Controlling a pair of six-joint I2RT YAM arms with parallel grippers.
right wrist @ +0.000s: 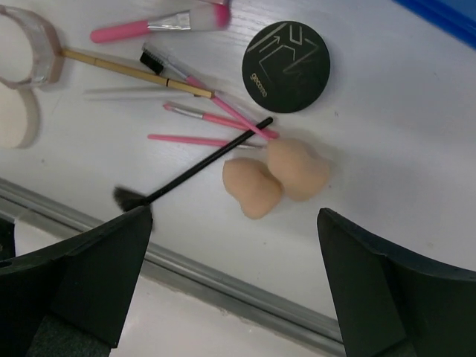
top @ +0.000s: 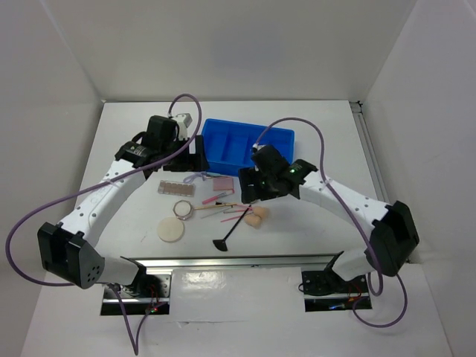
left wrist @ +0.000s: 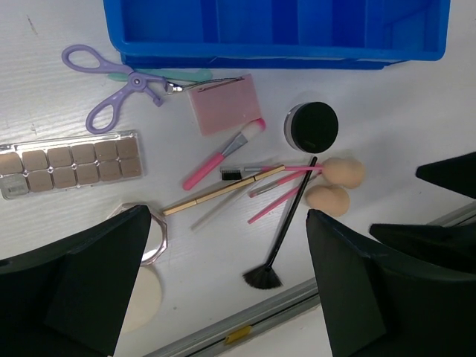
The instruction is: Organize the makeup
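The makeup lies loose on the white table in front of the blue tray (top: 249, 145). I see the brown-pink palette (left wrist: 71, 162), pink square pad (left wrist: 223, 104), black round compact (right wrist: 286, 65), two peach sponges (right wrist: 253, 186), black fan brush (right wrist: 193, 171), pink brush (left wrist: 223, 154), wooden stick (left wrist: 223, 190), thin pink sticks (right wrist: 201, 139) and cream round puff (top: 171, 230). My left gripper (left wrist: 223, 297) hovers open and empty above the brush and puff. My right gripper (right wrist: 238, 297) hovers open and empty above the sponges, hiding the compact in the top view.
The blue tray's compartments (left wrist: 275, 56) hold nothing that I can see. A purple scissor-handled tool (left wrist: 111, 89) lies by the tray's front wall. A clear octagonal ring (left wrist: 156, 238) sits beside the puff. A metal rail (right wrist: 223, 275) runs along the table's near edge.
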